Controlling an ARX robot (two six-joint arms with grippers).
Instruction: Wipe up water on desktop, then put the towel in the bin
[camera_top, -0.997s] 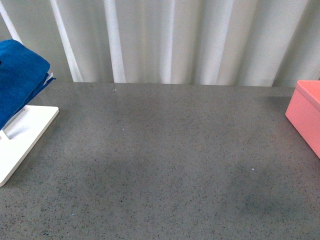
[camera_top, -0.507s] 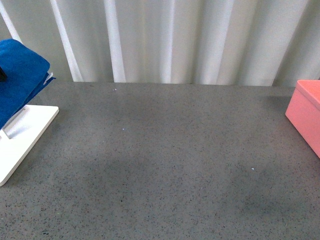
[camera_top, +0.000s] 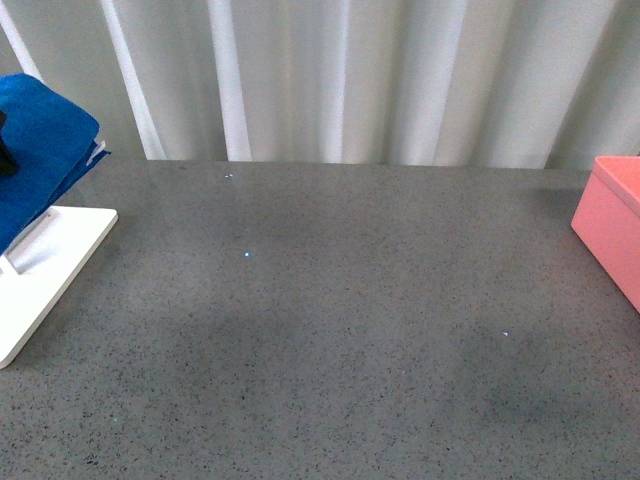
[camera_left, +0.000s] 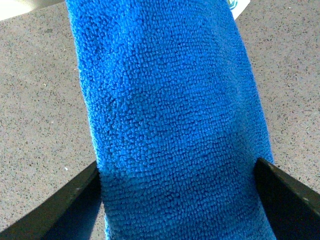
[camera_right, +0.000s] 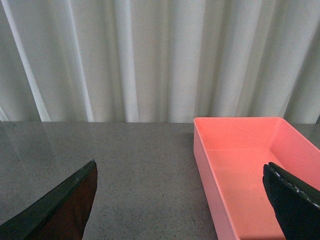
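The blue towel (camera_top: 35, 160) hangs over the white stand (camera_top: 55, 265) at the far left of the desktop (camera_top: 330, 330). A dark bit of my left arm shows against it at the picture's left edge. In the left wrist view the towel (camera_left: 170, 110) fills the space between the spread fingers (camera_left: 65, 205); my left gripper (camera_left: 177, 200) is open around it and not closed on it. My right gripper (camera_right: 177, 205) is open and empty above the desktop (camera_right: 135, 170), beside the near left wall of the pink bin (camera_right: 240, 165). The bin (camera_top: 615, 225) sits at the far right.
A few tiny bright droplets glint on the desktop (camera_top: 247, 253), with one more to the right (camera_top: 505, 333). A white pleated curtain (camera_top: 350, 80) closes off the back edge. The bin is empty inside.
A dark part of my left arm has come a little further into view at the left edge, against the towel. Towel, stand and bin have not moved.
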